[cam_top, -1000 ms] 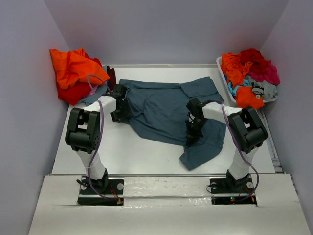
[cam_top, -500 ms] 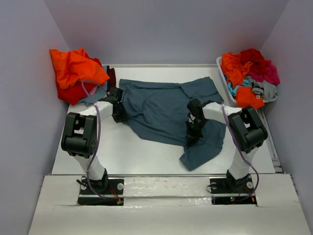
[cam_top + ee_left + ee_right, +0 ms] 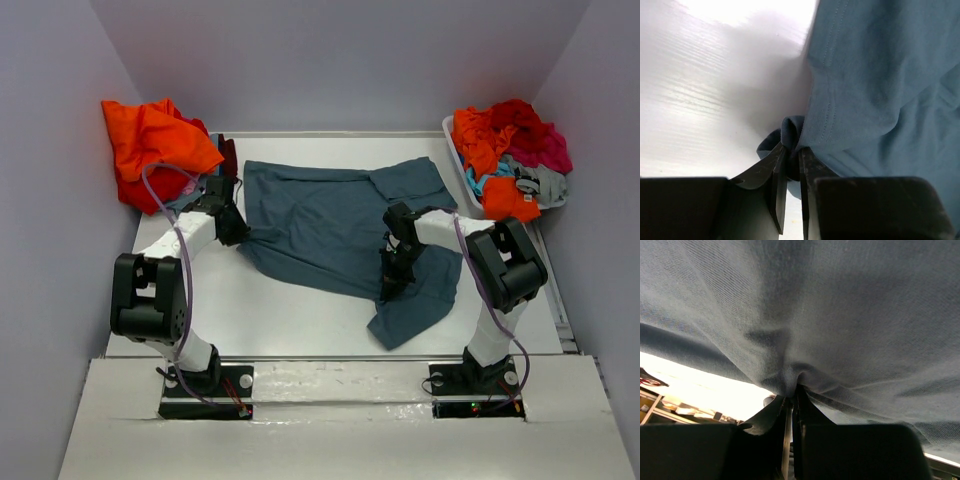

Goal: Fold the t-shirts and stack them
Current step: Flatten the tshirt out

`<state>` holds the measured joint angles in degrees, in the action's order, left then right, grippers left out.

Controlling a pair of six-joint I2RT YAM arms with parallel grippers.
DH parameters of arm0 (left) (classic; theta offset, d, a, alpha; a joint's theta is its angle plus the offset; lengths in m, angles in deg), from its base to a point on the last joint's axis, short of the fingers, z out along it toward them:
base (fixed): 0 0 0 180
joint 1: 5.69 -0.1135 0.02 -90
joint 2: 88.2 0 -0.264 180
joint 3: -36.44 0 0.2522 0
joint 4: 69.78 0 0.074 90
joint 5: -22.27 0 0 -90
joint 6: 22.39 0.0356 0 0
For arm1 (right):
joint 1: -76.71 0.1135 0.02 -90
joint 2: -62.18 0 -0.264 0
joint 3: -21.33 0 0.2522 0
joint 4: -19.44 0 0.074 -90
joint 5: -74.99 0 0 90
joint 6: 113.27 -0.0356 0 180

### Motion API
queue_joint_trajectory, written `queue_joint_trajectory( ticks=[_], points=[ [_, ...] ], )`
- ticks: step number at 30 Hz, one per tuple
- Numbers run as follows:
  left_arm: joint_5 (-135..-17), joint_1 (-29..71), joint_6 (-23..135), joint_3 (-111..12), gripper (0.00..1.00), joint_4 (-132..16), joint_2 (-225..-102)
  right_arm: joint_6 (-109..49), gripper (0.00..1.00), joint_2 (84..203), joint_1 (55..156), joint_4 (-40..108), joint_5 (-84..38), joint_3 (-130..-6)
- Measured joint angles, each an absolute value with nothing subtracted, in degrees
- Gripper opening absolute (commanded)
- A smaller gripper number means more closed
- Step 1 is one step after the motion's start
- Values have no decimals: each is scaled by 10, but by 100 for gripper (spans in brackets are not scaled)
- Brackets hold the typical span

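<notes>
White surface (image 3: 300,310), grey walls on three sides. You have one slate-blue t-shirt (image 3: 320,220) on it, spread across the middle and wrinkled, with its near right corner trailing toward the arm bases.

Two heaps of other shirts flank it. The orange and red heap (image 3: 150,145) sits at the far left corner. The mixed heap (image 3: 510,150) of orange, red, magenta, teal and grey fills a white bin (image 3: 452,150) at the far right. The shirts inside each heap cannot be counted.

Your left fingers (image 3: 776,185) are clenched on a bunched fold of the slate-blue t-shirt's stitched left hem. Your right fingers (image 3: 771,412) are clenched on a pinch of cloth in its right half.

The wrist views show both grips; the right one is nearly filled with cloth. Only the top view shows the heaps and the bin.
</notes>
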<state>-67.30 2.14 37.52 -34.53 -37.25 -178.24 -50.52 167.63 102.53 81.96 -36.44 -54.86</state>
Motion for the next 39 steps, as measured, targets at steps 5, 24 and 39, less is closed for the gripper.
queue_joint_trajectory(
  ticks=[5,24,39],
  points=[
    [-673,14,379,-346,23,-352,-1779,-505,7,1676,1025,818,-365,-548],
    [-665,-12,397,-375,23,-262,-1739,-512,7,1671,1022,800,-396,-518],
    [-686,10,419,-362,33,-177,-1711,-509,7,1651,1022,808,-394,-495]
  ],
)
